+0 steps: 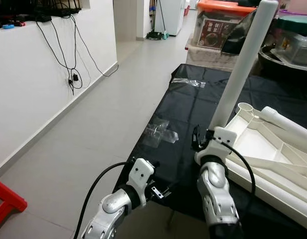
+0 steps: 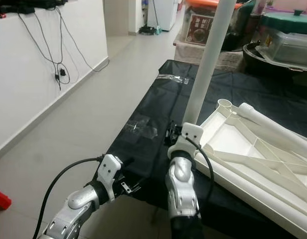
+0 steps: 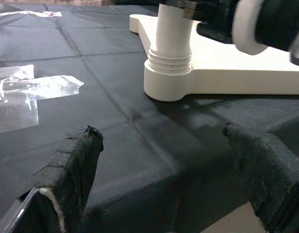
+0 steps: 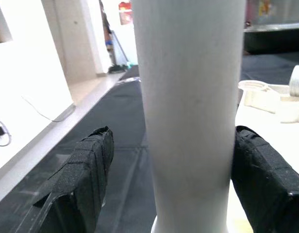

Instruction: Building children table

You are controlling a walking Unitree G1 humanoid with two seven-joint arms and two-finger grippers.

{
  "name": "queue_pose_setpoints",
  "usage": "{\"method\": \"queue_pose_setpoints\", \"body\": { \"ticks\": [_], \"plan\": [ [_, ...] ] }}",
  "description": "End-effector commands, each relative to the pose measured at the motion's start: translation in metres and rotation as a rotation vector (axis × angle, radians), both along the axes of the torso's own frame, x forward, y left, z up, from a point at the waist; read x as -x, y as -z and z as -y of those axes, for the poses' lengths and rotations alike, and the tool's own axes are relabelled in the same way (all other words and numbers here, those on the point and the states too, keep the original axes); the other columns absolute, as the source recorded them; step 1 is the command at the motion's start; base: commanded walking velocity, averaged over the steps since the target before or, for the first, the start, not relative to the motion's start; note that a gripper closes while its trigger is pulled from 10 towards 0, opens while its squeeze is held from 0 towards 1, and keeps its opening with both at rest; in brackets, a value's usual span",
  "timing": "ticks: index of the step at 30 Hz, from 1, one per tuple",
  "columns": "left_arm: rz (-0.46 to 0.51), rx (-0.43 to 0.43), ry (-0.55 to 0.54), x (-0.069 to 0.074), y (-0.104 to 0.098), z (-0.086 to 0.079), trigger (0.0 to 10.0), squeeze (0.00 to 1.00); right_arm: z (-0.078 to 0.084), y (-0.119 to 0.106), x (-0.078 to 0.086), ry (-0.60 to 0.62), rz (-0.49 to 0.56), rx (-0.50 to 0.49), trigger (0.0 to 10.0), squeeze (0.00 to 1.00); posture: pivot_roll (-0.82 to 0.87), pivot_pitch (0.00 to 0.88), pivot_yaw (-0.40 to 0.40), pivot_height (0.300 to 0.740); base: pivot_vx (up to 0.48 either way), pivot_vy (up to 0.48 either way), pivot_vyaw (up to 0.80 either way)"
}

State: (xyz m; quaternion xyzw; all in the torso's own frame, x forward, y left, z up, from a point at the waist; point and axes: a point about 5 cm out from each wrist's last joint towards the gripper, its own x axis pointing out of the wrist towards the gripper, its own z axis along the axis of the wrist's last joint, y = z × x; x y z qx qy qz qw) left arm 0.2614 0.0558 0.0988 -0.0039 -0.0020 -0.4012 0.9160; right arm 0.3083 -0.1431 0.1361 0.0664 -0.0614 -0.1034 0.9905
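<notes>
A white children's table top (image 1: 260, 144) lies upside down on a black cloth (image 1: 188, 107). A white table leg (image 1: 239, 67) stands in its near corner socket (image 3: 166, 82), with thread rings showing above the socket. My right gripper (image 4: 173, 141) is around the leg (image 4: 188, 97) low down. It is open: one finger rests against the leg and a gap shows at the other. My left gripper (image 3: 161, 141) hangs open and holds nothing. It is at the cloth's front edge (image 1: 159, 191), left of the socket.
A second white leg (image 1: 288, 123) lies on the upturned top. Clear plastic wrappers (image 1: 158, 132) lie on the cloth. Storage boxes (image 1: 221, 25) stand behind it. A white wall with hanging cables (image 1: 74, 74) runs along the left, and bare floor lies between wall and cloth.
</notes>
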Motion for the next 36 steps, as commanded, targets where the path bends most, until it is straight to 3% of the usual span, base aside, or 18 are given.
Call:
{"method": "queue_pose_setpoints", "body": {
  "ticks": [1, 7, 13, 20, 24, 36],
  "plan": [
    [-0.002, -0.005, 0.006, 0.000, -0.001, 0.002, 10.0, 0.00, -0.009, -0.004, 0.005, -0.098, 0.031, -0.014, 10.0, 0.00, 0.10, 0.000, -0.064, 0.740, 0.000, 0.000, 0.00],
    [-0.001, -0.004, 0.004, 0.000, -0.001, 0.002, 10.0, 0.00, -0.006, 0.003, 0.026, -0.207, 0.031, -0.003, 10.0, 0.00, 0.09, 0.000, -0.063, 0.740, 0.000, 0.000, 0.00],
    [-0.003, -0.003, 0.003, -0.001, -0.001, 0.002, 10.0, 0.00, 0.003, 0.015, 0.056, -0.259, -0.017, 0.028, 10.0, 0.00, 0.08, 0.000, -0.059, 0.740, 0.000, 0.000, -0.75],
    [-0.004, -0.003, -0.010, -0.003, -0.001, 0.002, 10.0, 0.00, 0.005, 0.020, 0.062, -0.241, -0.038, 0.021, 10.0, 0.00, 0.08, 0.000, -0.056, 0.740, 0.000, 0.000, -0.78],
    [-0.014, 0.009, -0.050, -0.006, -0.002, -0.002, 10.0, 0.00, 0.014, 0.018, 0.059, -0.198, -0.041, 0.034, 10.0, 0.00, 0.08, 0.000, -0.056, 0.740, 0.000, 0.000, -0.78],
    [-0.068, 0.029, -0.093, -0.010, 0.003, -0.004, 10.0, 0.00, 0.025, 0.017, 0.050, -0.140, -0.050, 0.038, 10.0, 0.00, 0.08, 0.000, -0.062, 0.740, 0.000, -0.231, 0.00]
  ]
}}
